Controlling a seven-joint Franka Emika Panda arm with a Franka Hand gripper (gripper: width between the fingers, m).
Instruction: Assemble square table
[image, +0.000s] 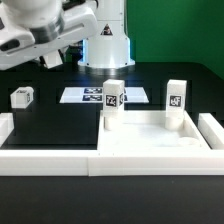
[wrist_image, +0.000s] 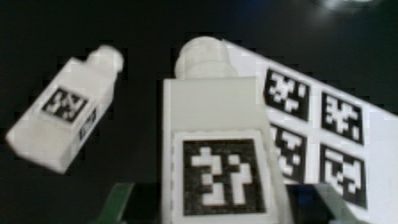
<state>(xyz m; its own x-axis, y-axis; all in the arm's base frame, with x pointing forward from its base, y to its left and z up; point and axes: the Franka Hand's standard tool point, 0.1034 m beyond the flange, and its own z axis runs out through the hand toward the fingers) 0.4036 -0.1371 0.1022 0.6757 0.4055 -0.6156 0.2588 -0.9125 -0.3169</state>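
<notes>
Clearly square black-and-white tags and a triangular warning sign as labels, no readable words. Tabletop against the border rail, two legs standing on it, a third leg lying apart beside the marker board. Gripper fingers closed around a tagged leg; leg held.

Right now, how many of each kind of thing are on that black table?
Square tray-like top: 1
Tagged white block legs: 3
Marker board: 1
Long white border rail: 1
Total: 6
</notes>
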